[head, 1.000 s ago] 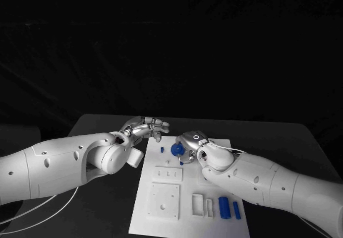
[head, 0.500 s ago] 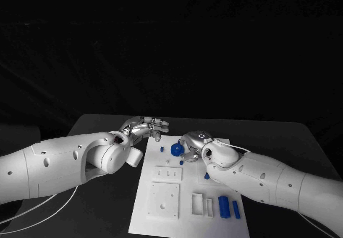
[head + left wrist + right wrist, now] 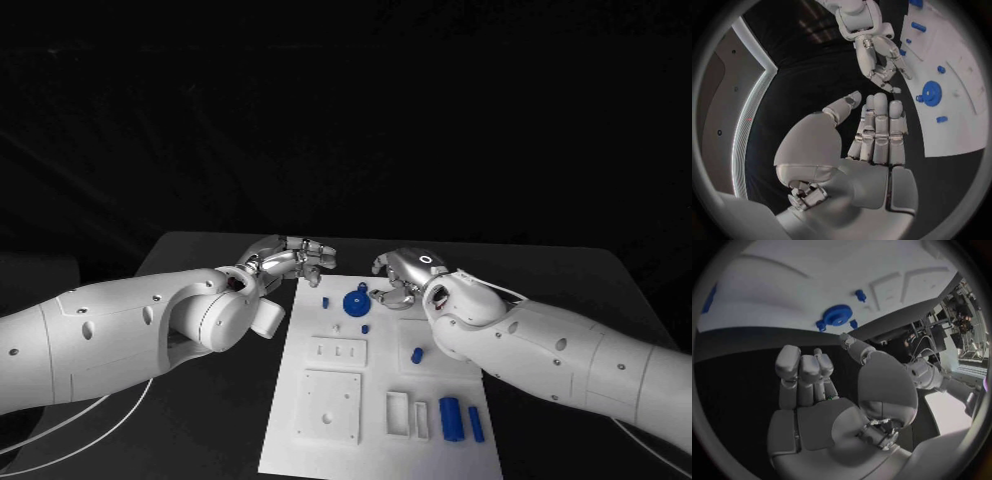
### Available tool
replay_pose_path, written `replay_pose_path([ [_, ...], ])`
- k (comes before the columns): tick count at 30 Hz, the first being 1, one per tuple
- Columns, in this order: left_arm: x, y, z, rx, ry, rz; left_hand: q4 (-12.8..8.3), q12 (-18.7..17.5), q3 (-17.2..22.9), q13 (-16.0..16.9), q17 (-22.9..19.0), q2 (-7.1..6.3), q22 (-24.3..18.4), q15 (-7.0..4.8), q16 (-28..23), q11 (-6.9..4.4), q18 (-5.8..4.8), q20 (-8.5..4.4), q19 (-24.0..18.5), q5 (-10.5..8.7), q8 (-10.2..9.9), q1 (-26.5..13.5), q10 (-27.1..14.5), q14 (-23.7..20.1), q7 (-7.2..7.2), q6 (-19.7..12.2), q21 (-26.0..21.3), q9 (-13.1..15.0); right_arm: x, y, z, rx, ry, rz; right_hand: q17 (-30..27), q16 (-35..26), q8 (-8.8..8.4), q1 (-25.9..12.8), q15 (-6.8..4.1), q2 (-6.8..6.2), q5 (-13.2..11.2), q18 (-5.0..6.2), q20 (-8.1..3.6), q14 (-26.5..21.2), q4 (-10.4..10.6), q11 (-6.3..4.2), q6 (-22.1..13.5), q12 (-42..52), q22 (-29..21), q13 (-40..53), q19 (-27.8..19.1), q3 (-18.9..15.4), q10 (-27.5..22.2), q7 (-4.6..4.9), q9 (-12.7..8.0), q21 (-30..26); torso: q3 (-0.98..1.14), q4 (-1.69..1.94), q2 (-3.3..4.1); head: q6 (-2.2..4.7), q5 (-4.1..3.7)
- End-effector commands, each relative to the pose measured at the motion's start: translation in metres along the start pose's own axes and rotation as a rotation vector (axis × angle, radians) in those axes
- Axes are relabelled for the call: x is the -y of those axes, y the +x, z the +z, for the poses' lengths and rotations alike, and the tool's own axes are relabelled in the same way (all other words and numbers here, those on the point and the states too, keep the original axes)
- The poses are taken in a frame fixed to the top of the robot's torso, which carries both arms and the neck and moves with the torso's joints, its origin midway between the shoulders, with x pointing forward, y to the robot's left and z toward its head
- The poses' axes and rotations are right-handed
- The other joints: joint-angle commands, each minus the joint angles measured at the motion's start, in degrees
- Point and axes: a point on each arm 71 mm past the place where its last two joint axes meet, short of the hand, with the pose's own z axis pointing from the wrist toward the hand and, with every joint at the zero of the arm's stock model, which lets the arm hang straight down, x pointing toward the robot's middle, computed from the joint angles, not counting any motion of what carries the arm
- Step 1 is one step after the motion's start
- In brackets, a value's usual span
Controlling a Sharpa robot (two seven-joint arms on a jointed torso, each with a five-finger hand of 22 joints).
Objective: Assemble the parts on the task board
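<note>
The white task board [image 3: 378, 400] lies in the middle of the table. A blue gear [image 3: 356, 306] [image 3: 931, 92] [image 3: 837, 316] lies flat near its far end, with small blue pegs [image 3: 326, 301] [image 3: 365, 329] beside it. Another small blue piece [image 3: 417, 355] lies mid-board. Two blue cylinders [image 3: 450, 417] lie at the near right. My right hand [image 3: 404, 273] [image 3: 879, 62] [image 3: 811, 375] hovers just right of the gear with bent fingers, holding nothing. My left hand [image 3: 296, 257] [image 3: 876, 135] hangs off the board's far left corner, fingers part bent, holding nothing.
White raised blocks with slots and holes [image 3: 332, 402] [image 3: 339, 351] [image 3: 400, 413] stand on the board's near half. The black table [image 3: 562, 280] spreads round the board. Both forearms flank the board.
My right hand has come off the blue gear and drawn back to the right; the gear now lies uncovered on the board. The left hand has stayed put.
</note>
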Motion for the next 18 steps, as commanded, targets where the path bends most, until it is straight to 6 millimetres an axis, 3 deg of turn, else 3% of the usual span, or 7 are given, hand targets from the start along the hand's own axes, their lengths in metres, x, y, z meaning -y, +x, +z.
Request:
replay_pose_path([
  [1, 0.002, -0.002, 0.0, 0.006, 0.019, 0.005, -0.08, -0.4, 0.28, 0.08, -0.1, -0.61, 0.12, 0.19, 0.15, 0.51, 1.21, -0.32, -0.32, 0.26, -0.33, 0.16, 0.03, -0.11, 0.36, -0.2, 0.37, 0.08, 0.012, -0.021, -0.007, 0.086, -0.061, 0.148, 0.08, -0.37, 0.32, 0.1, 0.54, -0.27, 0.21, 6.58, -0.49, -0.1, -0.43, 0.6, 0.1, -0.11, 0.79, -0.28, -0.05, -0.21, -0.38, 0.47, 0.11, 0.22, 0.06, -0.15, -0.12, 0.31, -0.08],
  [4, 0.002, -0.004, 0.0, 0.006, 0.026, 0.003, -0.07, -0.39, 0.3, 0.11, -0.13, -0.68, 0.11, 0.21, 0.09, 0.52, 1.18, -0.28, -0.42, 0.21, -0.31, 0.06, 0.06, -0.21, 0.34, -0.14, 0.36, 0.13, 0.028, -0.034, -0.012, 0.084, -0.076, 0.184, 0.1, -0.49, 0.43, 0.49, 0.62, 0.08, 0.39, 6.58, -0.47, -0.14, -0.99, 0.67, 0.15, -0.25, 0.83, -0.38, -0.26, -0.51, -0.67, 0.53, 0.16, 0.21, 0.19, -0.32, -0.28, 0.42, -0.08],
  [6, 0.002, -0.007, -0.001, 0.012, 0.031, 0.003, -0.06, -0.38, 0.31, 0.13, -0.15, -0.69, 0.09, 0.22, 0.05, 0.52, 1.16, -0.26, -0.49, 0.17, -0.31, -0.01, 0.08, -0.28, 0.33, -0.11, 0.35, 0.16, 0.041, -0.044, -0.015, 0.074, -0.074, 0.221, 0.11, -0.65, 0.65, 0.97, 1.08, 0.69, 0.97, 6.58, -0.44, -0.23, -1.83, 1.18, 0.48, -0.45, 0.88, -0.54, -0.58, -0.88, -1.09, 1.07, 0.26, 0.15, 0.35, -0.51, -0.42, 0.48, -0.09],
  [11, 0.001, -0.013, 0.001, 0.025, 0.029, 0.002, 0.03, -0.31, 0.29, 0.26, -0.24, -0.69, 0.01, 0.24, -0.1, 0.51, 1.09, -0.21, -0.77, -0.12, -0.29, -0.41, 0.26, -0.5, 0.28, 0.01, 0.31, 0.32, 0.087, -0.054, -0.034, 0.03, -0.024, 0.296, 0.22, -0.95, 0.89, 1.43, 1.45, 2.88, 4.6, 6.58, 0.0, -0.34, -5.82, 1.53, 0.7, -0.39, 1.04, -0.61, -1.47, -3.72, -1.72, 1.39, 0.36, 0.23, 0.91, -1.19, -0.95, 0.39, -0.13],
  [13, 0.001, -0.013, 0.001, 0.021, 0.03, 0.001, 0.03, -0.06, 0.28, 0.45, -0.29, -0.64, -0.03, 0.15, -0.18, 0.36, 1.06, -0.23, -0.92, -0.29, -0.27, -0.59, 0.75, -0.6, 0.23, 0.12, 0.31, 0.43, 0.099, -0.055, -0.039, 0.017, -0.013, 0.3, 0.27, -1.05, 1.0, 1.39, 1.4, 3.59, 5.53, 6.58, 0.18, -0.33, -7.29, 1.51, 0.91, -0.4, 1.05, -0.69, -1.73, -4.65, -1.9, 1.38, 0.38, 0.27, 1.08, -1.41, -1.15, 0.35, -0.34],
  [18, -0.001, -0.015, 0.002, 0.024, 0.031, 0.001, -0.01, 0.65, 0.23, 0.97, -0.38, -0.66, -0.13, -0.17, -0.28, -0.12, 0.95, -0.37, -1.14, -0.55, -0.29, -0.9, 2.13, -0.69, 0.14, 0.25, 0.37, 0.65, 0.127, -0.054, -0.048, -0.025, 0.022, 0.299, 0.4, -1.34, 1.23, 1.14, 1.34, 5.27, 8.47, 6.58, 0.6, -0.32, -11.12, 1.4, 1.43, -0.51, 1.01, -1.0, -2.28, -7.27, -2.24, 1.26, 0.33, 0.36, 1.77, -2.14, -1.63, 0.43, -0.59],
])
